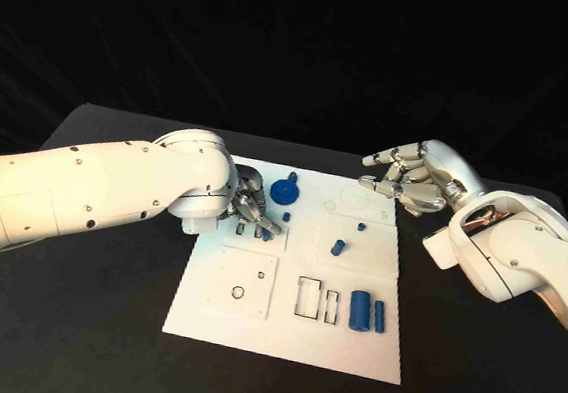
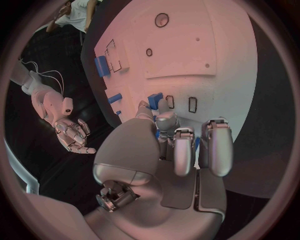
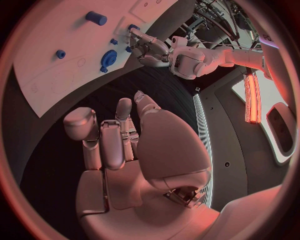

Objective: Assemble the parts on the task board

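Nearest me on the task board (image 1: 207, 316), two blue bars (image 1: 368, 313) lie side by side next to the outlined rectangular slots (image 1: 311, 298), with an oval hole (image 1: 238, 293) well to their left. Moving up the board, a short blue cylinder (image 1: 339, 247) lies near the middle and a small blue peg (image 1: 361, 225) stands just past it.

My left hand (image 1: 255, 212) is down at the board's left side, fingers curled over the two narrow slots there. From the left wrist view there's a bit of blue showing between my fingers (image 2: 181, 150), and a small blue block (image 2: 155, 98) sits just ahead of the fingertips; I can't tell whether I actually have hold of anything. Just beyond that hand stands the round blue knob (image 1: 285, 192).

Farthest out, my right hand (image 1: 406, 178) hovers above the board's far right corner, off the tabletop (image 1: 85, 347), fingers loosely bent and apart, with nothing in them.
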Available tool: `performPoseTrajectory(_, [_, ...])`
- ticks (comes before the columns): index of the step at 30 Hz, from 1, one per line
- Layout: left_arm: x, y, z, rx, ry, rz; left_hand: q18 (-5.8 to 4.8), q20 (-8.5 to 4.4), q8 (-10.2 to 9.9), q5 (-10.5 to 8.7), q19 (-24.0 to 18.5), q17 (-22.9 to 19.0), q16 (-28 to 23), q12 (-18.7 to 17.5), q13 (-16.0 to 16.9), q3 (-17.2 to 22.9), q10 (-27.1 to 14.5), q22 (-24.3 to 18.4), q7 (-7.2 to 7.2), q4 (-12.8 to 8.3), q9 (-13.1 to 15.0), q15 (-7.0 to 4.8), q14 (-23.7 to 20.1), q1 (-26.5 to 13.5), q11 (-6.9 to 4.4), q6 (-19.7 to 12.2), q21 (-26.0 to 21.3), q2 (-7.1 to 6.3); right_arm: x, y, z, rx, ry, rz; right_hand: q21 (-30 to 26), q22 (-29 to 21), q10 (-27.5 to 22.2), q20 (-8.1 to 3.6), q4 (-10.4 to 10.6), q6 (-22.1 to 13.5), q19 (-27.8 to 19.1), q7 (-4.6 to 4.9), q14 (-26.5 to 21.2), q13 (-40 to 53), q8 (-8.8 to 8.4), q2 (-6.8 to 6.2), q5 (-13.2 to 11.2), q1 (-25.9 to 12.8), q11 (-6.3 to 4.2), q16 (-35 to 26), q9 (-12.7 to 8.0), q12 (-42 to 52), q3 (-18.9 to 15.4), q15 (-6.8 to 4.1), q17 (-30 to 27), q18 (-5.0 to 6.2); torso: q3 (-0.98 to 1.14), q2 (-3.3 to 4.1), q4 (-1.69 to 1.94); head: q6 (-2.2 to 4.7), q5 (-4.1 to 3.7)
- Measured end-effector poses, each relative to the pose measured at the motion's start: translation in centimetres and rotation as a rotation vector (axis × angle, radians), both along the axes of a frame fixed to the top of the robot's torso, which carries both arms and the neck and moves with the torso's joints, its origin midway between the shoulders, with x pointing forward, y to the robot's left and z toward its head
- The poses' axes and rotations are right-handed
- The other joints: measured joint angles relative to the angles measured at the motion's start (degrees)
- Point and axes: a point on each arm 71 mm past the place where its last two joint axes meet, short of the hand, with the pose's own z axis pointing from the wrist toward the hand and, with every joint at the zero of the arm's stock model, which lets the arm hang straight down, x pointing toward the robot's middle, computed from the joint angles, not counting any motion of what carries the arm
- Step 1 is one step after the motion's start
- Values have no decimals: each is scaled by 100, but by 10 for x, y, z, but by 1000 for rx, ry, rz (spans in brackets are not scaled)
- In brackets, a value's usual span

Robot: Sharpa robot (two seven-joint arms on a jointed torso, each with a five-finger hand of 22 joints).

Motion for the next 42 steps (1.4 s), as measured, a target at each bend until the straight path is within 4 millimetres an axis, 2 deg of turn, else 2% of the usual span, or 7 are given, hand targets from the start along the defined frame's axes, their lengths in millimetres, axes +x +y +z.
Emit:
performPoseTrajectory(8, [1,0,2,-7,1,-1,0,-42,2,-11,0,-1,0,0,0,501,-8,0,-34,-262,87,-42,1,648,-7,-117,0,86,0,0,-1,-3,8,3,0,0,0,0,0,0,0,0,0,0,0,0,0,0,0,-14,0,0,0,0,0,0,3,0,3,-18,-4])
performPoseTrajectory(27, [3,2,2,-3,19,-6,0,-42,-47,7,0,-2,0,-37,-28,712,-22,-1,-20,-225,111,-42,1,843,-21,-144,0,-51,-1,1,-2,-3,17,9,-21,-10,0,0,0,0,0,-1,0,1,0,23,0,-23,0,-22,0,0,0,0,-6,0,4,-1,7,-42,-14])
performPoseTrajectory(32, [3,2,3,-4,19,-7,0,-62,-197,135,-21,-2,0,-103,-64,910,-56,-1,-29,-157,91,-42,1,1145,-50,-176,0,-218,-2,1,-2,-1,19,10,-21,-20,0,0,16,0,0,0,0,1,0,23,0,-23,0,-22,0,0,-16,0,-12,0,3,-1,7,-49,-5])
performPoseTrajectory(35, [2,2,3,-6,21,-9,1,-62,-362,241,-21,-2,0,-185,-117,1154,-74,-1,-18,87,-1,-42,1,1379,-50,-207,0,-368,-2,2,-3,1,20,10,-21,-20,0,0,16,0,0,0,0,1,0,23,0,-23,0,-22,0,0,-16,0,-12,0,2,-1,7,-51,-4])
performPoseTrajectory(39, [0,3,1,-12,27,-8,0,-62,-469,284,-21,-2,0,-224,-169,1979,-83,-1,42,404,-43,-42,1,1295,-20,-160,0,-726,-2,1,-3,3,23,9,-21,-20,0,0,16,0,0,0,0,1,0,23,0,-23,0,-22,0,0,-16,0,-12,0,2,0,7,-57,2])
performPoseTrajectory(40, [0,4,1,-14,28,-8,0,-62,-483,284,-21,-2,0,-224,-158,2320,-61,-1,61,403,-40,-42,2,1307,3,-140,0,-999,-2,1,-3,4,23,9,-21,-20,0,0,16,0,0,0,0,1,0,24,0,-24,0,-22,0,0,-16,0,-13,0,2,0,8,-60,2])
performPoseTrajectory(42, [-1,4,0,-17,31,-9,0,-62,-492,284,-21,-2,0,-247,-151,2657,-52,-1,63,407,-34,-42,2,1258,12,-138,0,-1212,-2,1,-3,5,24,8,-21,-25,0,0,16,0,0,0,0,-6,0,40,0,-40,0,-22,0,0,-16,0,-19,0,2,2,9,-68,5])
